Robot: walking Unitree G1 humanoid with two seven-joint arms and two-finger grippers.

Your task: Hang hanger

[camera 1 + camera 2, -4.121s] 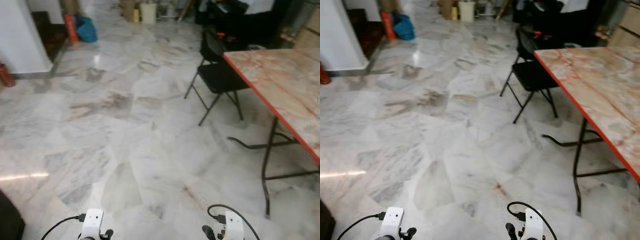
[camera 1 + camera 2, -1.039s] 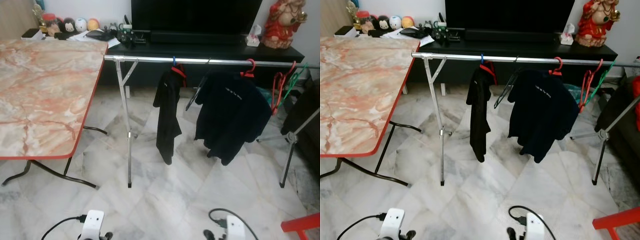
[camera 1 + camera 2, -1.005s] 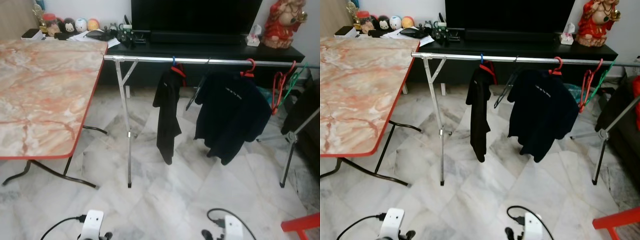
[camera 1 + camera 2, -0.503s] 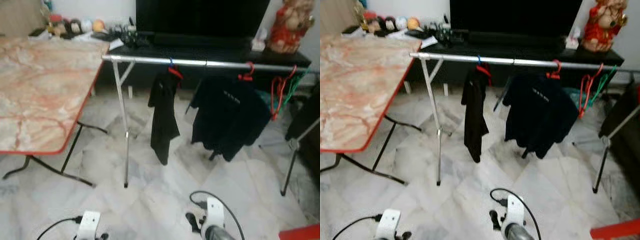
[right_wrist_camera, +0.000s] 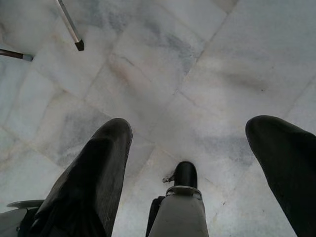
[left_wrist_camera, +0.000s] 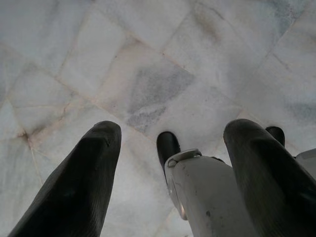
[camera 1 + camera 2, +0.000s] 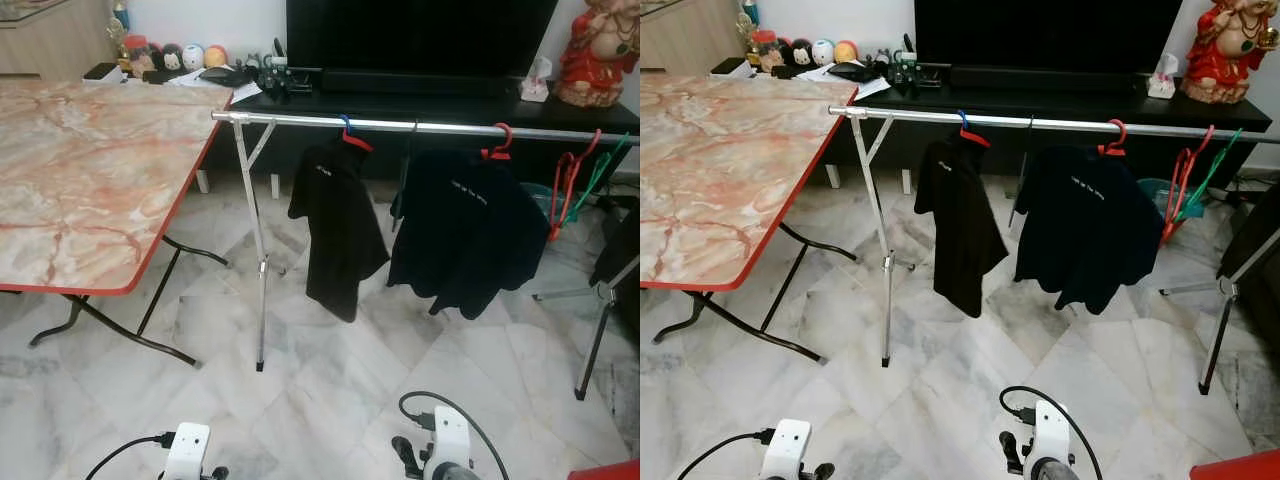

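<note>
Ahead, a silver metal clothes rail (image 7: 420, 126) spans the far side of the white marble floor (image 7: 330, 400), in front of a black TV cabinet (image 7: 440, 95). Two black shirts hang from it on red plastic hangers (image 7: 352, 140), and what look like spare red and green hangers (image 7: 572, 180) cluster at its right end. On the left stands a marble-patterned table with a red edge (image 7: 80, 190). Both arms hang low over the floor: the left tool (image 6: 168, 148) and the right tool (image 5: 192, 143) each have their black fingers spread wide apart, holding nothing.
</note>
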